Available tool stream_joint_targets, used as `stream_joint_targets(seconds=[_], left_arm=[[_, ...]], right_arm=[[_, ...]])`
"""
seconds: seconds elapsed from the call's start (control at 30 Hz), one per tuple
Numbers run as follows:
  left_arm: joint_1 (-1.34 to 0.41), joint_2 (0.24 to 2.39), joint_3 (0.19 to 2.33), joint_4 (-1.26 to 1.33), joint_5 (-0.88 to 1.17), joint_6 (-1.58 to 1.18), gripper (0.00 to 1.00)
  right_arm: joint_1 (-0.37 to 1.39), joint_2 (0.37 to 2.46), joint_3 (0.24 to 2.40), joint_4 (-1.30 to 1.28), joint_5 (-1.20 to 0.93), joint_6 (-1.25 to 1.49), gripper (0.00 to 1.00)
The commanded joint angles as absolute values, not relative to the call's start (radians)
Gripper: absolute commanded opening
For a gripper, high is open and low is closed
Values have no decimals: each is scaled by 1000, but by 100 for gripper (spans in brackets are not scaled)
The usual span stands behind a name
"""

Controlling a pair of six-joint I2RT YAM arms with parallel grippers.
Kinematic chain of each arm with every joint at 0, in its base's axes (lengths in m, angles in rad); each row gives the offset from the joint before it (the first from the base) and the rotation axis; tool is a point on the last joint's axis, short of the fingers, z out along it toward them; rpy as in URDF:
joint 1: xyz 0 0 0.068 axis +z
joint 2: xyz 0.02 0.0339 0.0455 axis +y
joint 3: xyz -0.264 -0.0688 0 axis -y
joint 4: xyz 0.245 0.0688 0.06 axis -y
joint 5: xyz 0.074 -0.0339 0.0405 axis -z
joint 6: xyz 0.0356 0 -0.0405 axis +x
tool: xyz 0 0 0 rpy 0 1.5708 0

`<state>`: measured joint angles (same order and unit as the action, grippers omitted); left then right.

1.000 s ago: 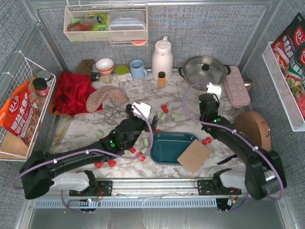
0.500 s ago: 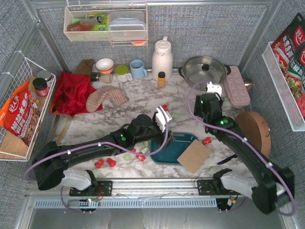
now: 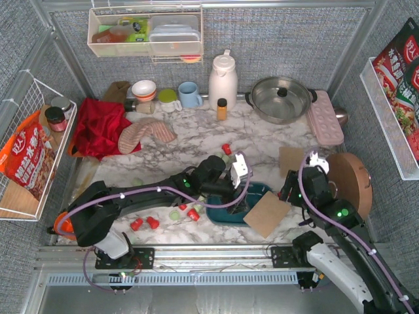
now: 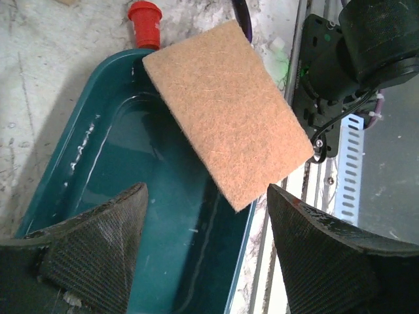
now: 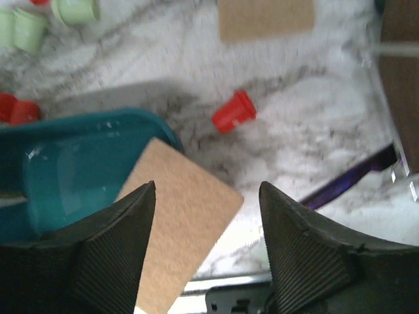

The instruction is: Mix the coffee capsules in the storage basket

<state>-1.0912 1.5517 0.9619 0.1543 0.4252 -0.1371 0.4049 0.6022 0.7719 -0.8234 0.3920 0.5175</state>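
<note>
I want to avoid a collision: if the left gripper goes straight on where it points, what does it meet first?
Probably the brown pad lying across the storage basket's edge; depth is unclear.

The bench [image 3: 186, 149] has a white marble-pattern top with grey veining. Grey woven fabric covers the back wall [image 3: 281, 39], left wall [image 3: 16, 39] and right wall [image 3: 400, 12]. A clear shelf [image 3: 95, 40] hangs on the back wall. A white wire basket [image 3: 31, 91] hangs on the left wall and a white bin [image 3: 382, 114] on the right. An aluminium rail [image 3: 209, 250] borders the near edge. Lighting is even.
</note>
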Motion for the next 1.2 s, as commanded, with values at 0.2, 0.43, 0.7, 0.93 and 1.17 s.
stream_joint_targets(seconds=[0.2, 0.43, 0.7, 0.93, 1.17], left_arm=[[-1091, 1658, 1051, 108, 493, -233, 80], [-1091, 1652, 1043, 121, 467, -253, 78], [-1091, 1655, 1043, 121, 450, -258, 77], [-1090, 1649, 1045, 111, 420, -243, 77], [-1091, 1651, 1046, 107, 406, -240, 77]], right_arm=[[405, 490, 651, -967, 241, 779, 77], [406, 402, 499, -896, 238, 915, 79], [407, 215, 380, -801, 251, 988, 78], [406, 155, 382, -814, 289, 988, 50], [407, 198, 414, -791, 289, 953, 15]])
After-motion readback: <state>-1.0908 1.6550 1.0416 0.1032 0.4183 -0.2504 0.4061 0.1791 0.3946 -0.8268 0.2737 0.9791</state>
